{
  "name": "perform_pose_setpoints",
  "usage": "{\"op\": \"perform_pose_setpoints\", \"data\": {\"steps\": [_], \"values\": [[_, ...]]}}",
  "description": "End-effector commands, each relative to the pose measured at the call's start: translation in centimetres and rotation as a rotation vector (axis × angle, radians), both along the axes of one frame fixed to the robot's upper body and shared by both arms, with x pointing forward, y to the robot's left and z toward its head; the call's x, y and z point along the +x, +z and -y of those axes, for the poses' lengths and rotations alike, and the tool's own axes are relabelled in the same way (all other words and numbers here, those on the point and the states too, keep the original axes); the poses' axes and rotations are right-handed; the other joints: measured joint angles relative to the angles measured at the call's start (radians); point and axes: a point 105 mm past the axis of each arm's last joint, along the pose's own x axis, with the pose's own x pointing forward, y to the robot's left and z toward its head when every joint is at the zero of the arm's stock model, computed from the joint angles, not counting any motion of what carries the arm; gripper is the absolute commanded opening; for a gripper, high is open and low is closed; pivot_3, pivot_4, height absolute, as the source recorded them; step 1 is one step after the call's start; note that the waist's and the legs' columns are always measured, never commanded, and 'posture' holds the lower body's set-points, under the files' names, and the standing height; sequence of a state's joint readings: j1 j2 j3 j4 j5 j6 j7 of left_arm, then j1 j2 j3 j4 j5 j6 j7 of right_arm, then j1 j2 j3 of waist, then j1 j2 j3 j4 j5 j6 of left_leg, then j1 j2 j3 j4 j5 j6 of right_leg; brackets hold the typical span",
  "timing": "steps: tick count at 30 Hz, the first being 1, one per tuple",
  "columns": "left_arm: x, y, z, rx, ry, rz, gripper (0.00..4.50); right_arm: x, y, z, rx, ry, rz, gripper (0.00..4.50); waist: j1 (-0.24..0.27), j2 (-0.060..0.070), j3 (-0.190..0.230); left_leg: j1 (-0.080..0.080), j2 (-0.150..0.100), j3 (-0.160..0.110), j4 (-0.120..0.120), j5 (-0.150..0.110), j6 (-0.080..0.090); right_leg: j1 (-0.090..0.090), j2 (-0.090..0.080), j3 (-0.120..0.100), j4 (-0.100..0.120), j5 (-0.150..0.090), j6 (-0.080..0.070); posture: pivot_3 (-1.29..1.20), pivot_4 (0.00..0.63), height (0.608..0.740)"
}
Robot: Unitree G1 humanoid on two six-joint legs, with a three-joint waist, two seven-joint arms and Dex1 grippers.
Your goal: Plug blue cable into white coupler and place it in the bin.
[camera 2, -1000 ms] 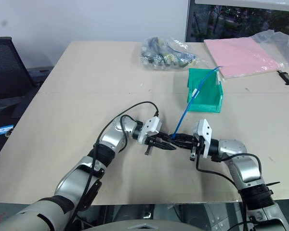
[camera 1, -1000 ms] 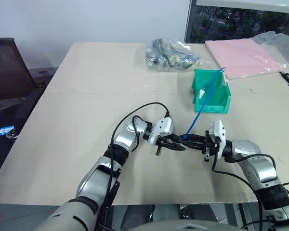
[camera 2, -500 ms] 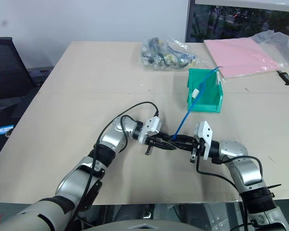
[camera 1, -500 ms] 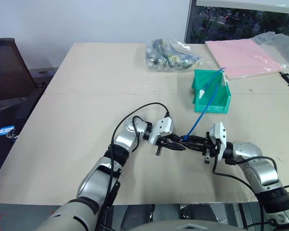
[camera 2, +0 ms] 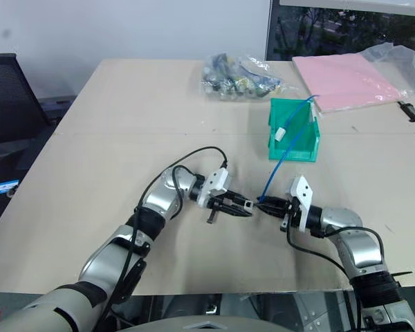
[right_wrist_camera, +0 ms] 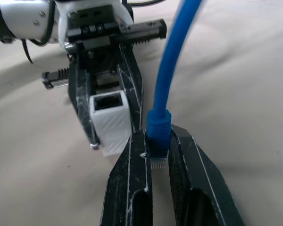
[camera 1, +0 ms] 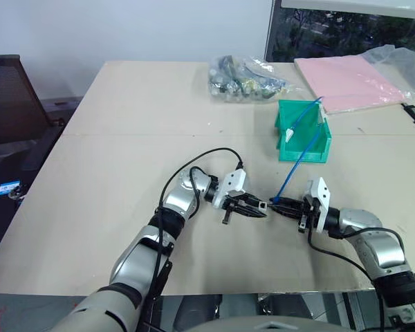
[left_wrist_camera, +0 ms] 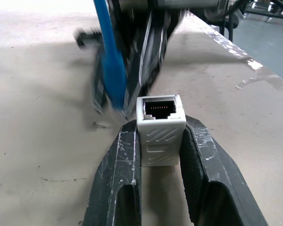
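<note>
we are pinching the small white plastic coupler (left_wrist_camera: pixel 160 132) in our left hand (camera 1: pixel 261 207), and our right hand (camera 1: pixel 277 205) is clamping the thin light-blue cable's (right_wrist_camera: pixel 172 70) clear plug just beside it, above the tabletop (camera 1: pixel 124 138); the cable is trailing from the green plastic bin (camera 1: pixel 302 131).

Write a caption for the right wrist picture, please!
Right end effector pinches the blue cable plug beside the white coupler.
</note>
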State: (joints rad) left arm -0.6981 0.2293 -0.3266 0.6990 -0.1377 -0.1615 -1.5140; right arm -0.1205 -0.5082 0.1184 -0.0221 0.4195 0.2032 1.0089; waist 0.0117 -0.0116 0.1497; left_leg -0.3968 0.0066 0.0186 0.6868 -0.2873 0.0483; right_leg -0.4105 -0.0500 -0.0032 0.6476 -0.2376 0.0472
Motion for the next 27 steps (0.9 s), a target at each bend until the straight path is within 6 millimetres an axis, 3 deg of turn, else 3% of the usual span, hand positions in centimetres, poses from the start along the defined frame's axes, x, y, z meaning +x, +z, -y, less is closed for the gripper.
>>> {"op": "perform_pose_setpoints", "data": {"steps": [1,6,9,14,21,27], "values": [[-0.6,-1.0,0.1,0.025,-0.021,-0.020,0.52,-0.4,1.2,-0.4,0.015,0.038,0.051,0.00,0.000,0.000,0.000,0.000,0.000,0.000,0.000,0.000,0.000,0.000,0.000,0.000,0.000,0.000,0.000,0.00,0.150,0.740],[-0.7,-1.2,0.0,0.034,-0.027,-0.023,0.52,0.2,5.1,-1.7,0.223,0.011,0.126,0.00,0.000,0.000,0.000,0.000,0.000,0.000,0.000,0.000,0.000,0.000,0.000,0.000,0.001,0.000,0.000,0.00,0.150,0.740],[-0.7,-1.3,-0.1,0.039,-0.030,-0.023,0.52,-0.5,5.9,-2.4,0.260,0.053,0.132,0.00,0.000,0.000,0.000,0.000,0.000,-0.001,0.000,0.000,0.000,0.000,0.000,0.000,0.002,0.000,0.000,0.00,0.150,0.740],[-0.8,-1.4,0.0,0.040,-0.030,-0.024,0.52,-1.3,4.4,-2.3,0.192,0.087,0.090,0.00,0.002,0.000,0.000,0.000,0.000,0.000,0.000,0.000,0.000,0.000,0.000,0.000,0.001,0.000,0.000,0.00,0.150,0.740],[-0.8,-1.4,0.1,0.038,-0.030,-0.026,0.52,-0.8,2.4,-1.5,0.094,0.047,0.086,0.00,0.000,0.000,0.000,0.001,0.000,0.000,0.000,0.000,0.000,0.000,0.000,0.000,0.003,0.000,0.000,0.00,0.150,0.740],[-0.8,-1.5,0.1,0.038,-0.029,-0.029,0.52,-0.9,2.8,-1.8,0.122,0.060,0.095,0.00,0.001,0.000,0.000,0.002,0.000,0.000,0.001,0.000,0.000,0.000,0.000,0.000,0.004,0.000,0.000,0.00,0.150,0.740]]}}
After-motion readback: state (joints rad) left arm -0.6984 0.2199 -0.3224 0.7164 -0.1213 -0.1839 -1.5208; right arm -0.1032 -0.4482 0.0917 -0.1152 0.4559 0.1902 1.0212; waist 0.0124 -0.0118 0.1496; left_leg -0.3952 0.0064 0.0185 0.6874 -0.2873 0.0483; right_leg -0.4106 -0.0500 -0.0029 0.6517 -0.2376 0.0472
